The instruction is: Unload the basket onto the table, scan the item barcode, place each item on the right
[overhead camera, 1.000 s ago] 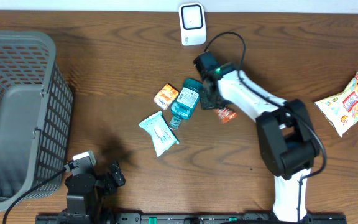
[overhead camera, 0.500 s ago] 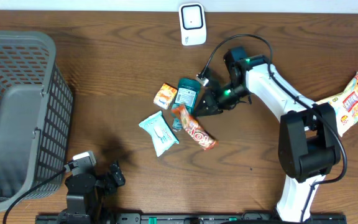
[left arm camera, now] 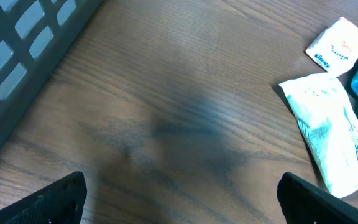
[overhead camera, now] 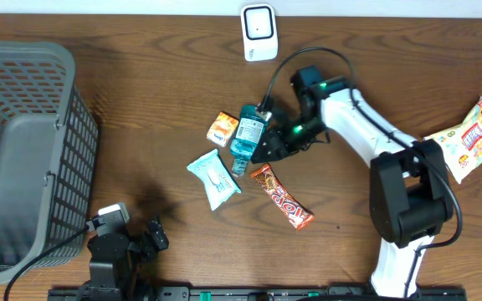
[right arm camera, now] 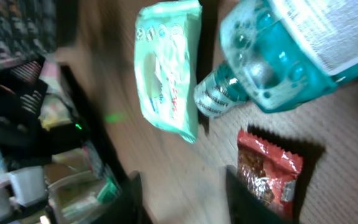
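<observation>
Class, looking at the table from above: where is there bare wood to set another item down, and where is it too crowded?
Free: the wide strip between the grey mesh basket and the pale green tissue pack; also the wood between the white scanner and the yellow snack bag. Crowded: around the teal bottle, small orange box and red snack bar.

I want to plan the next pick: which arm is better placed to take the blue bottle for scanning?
Probably right. The right gripper hangs open beside the bottle. The left gripper, open too, sits at the near edge by the basket, with the tissue pack between it and the bottle.
</observation>
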### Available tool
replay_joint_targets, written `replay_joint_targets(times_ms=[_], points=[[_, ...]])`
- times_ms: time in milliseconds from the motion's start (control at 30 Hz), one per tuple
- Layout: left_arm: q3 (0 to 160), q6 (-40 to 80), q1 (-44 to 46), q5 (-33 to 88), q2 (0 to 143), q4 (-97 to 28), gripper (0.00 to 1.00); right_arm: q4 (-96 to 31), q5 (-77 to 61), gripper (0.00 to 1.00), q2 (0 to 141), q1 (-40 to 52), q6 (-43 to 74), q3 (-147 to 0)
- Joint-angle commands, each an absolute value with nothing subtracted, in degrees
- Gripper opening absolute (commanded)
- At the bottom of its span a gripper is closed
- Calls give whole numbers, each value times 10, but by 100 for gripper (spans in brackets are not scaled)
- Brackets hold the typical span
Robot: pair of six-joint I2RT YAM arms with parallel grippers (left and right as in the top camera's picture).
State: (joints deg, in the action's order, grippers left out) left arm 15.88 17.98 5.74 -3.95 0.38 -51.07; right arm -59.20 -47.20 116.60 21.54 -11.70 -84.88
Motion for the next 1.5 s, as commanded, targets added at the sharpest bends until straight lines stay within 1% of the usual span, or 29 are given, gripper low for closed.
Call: replay_joint_targets(times_ms=[0,33,100,167,200,333,400,467,500,567,700,733,933,1067,1100,1133,1200,1367,1400,1467], points=[[158,172,59,-34,4,-531,98,-603,-425,90,1147,247,-114,-846],[158,172,59,-34,4,-531,98,-611,-406,99,1142,255,-111,-846],[158,172,59,-34,4,-531,98,-628,-360,99,1130,271,-99,-846],[158,172,59,-34,4,-531,98,-644,-285,99,1115,290,-69,-846],[158,172,59,-34,4,-531,98,-654,-222,99,1105,305,-41,-846],[158,172,59,-34,4,-531,98,-683,-56,99,1090,357,37,-846],[158,172,59,-34,4,-531,98,-692,-2,99,1090,390,56,-842],[158,172,59,-34,4,-531,98,-685,19,99,1091,408,58,-831],[158,172,59,-34,4,-531,98,-678,28,96,1091,416,58,-822],[158,172,59,-34,4,-531,98,-655,38,84,1091,426,58,-796],[158,172,59,-34,4,-531,98,-620,44,52,1091,429,88,-741],[158,172,59,-34,4,-531,98,-612,45,49,1091,429,94,-727],[158,172,59,-34,4,-531,98,-564,46,47,1091,429,103,-665],[158,172,59,-34,4,-531,98,-532,47,38,1091,429,103,-630],[158,172,59,-34,4,-531,98,-522,49,29,1091,429,103,-622],[158,172,59,-34,4,-531,98,-507,55,17,1091,429,106,-613],[158,172,59,-34,4,-531,98,-481,76,2,1091,429,106,-599],[158,172,59,-34,4,-531,98,-437,91,1,1091,429,62,-576],[158,172,59,-34,4,-531,98,-436,76,1,1091,429,55,-576],[158,172,59,-34,4,-531,98,-437,-10,1,1090,427,22,-583]])
